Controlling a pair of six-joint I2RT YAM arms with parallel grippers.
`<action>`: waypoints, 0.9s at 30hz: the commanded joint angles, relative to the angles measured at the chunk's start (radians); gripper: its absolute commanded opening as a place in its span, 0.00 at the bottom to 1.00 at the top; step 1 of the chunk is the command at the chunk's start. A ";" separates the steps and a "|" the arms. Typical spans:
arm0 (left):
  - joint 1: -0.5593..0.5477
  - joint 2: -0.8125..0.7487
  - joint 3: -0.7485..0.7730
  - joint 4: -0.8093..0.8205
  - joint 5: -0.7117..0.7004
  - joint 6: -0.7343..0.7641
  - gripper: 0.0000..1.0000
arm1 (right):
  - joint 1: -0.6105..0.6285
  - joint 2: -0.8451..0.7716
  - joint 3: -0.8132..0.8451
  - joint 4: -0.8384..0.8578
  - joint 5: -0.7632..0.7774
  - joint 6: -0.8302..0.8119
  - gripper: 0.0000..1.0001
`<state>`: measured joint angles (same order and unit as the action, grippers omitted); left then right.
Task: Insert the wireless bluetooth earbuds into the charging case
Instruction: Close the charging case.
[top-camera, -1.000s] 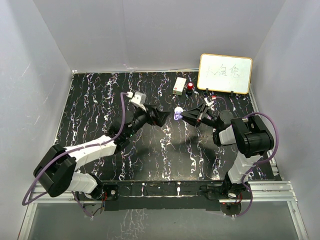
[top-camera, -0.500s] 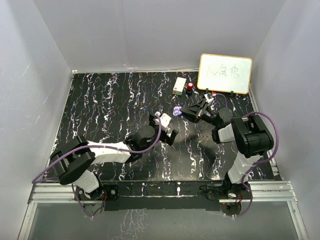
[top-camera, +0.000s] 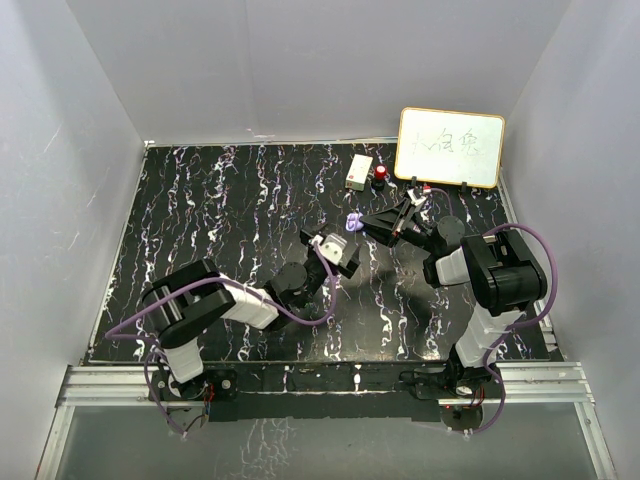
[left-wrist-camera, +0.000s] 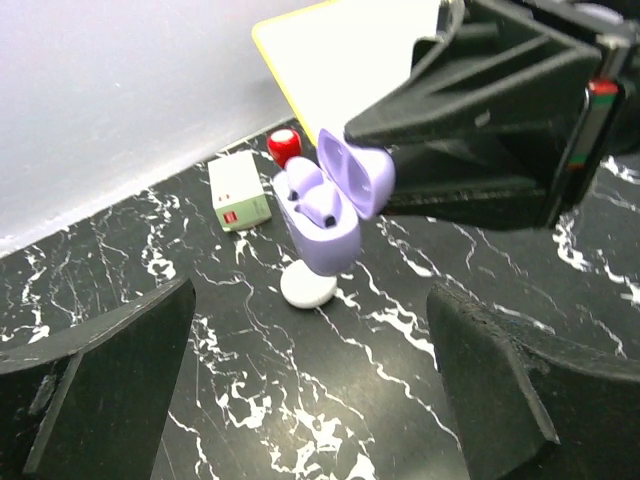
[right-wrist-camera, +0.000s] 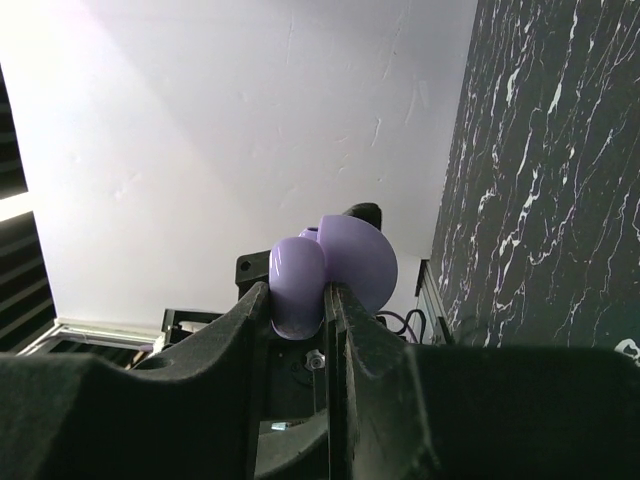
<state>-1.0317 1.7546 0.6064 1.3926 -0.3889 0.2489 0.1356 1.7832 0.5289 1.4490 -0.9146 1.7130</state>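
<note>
While the right gripper (right-wrist-camera: 297, 305) is clamped on the smooth, rounded lilac case (left-wrist-camera: 330, 240), its hinged lid (left-wrist-camera: 358, 172) stands open. Both glossy lilac earbuds (left-wrist-camera: 312, 198) sit inside. Left gripper (left-wrist-camera: 305, 385): matte black fingers (left-wrist-camera: 110, 390) spread wide, empty, facing the case.

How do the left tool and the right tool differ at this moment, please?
The left tool stands wide open and empty; the right tool is shut on the lilac charging case. The left tool faces that case; the right tool grips it, lid open. Both are black, with two fingers.
</note>
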 joint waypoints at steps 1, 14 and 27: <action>-0.004 0.005 0.005 0.211 -0.043 0.009 0.99 | 0.002 -0.009 0.003 0.175 0.007 0.022 0.00; -0.001 0.046 0.015 0.288 -0.049 0.012 0.99 | 0.002 -0.030 -0.010 0.179 0.006 0.028 0.00; 0.016 0.064 0.032 0.296 -0.050 0.008 0.99 | 0.002 -0.036 -0.036 0.181 0.005 0.028 0.00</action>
<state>-1.0245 1.8118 0.6079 1.5936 -0.4374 0.2626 0.1356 1.7809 0.4988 1.4517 -0.9150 1.7351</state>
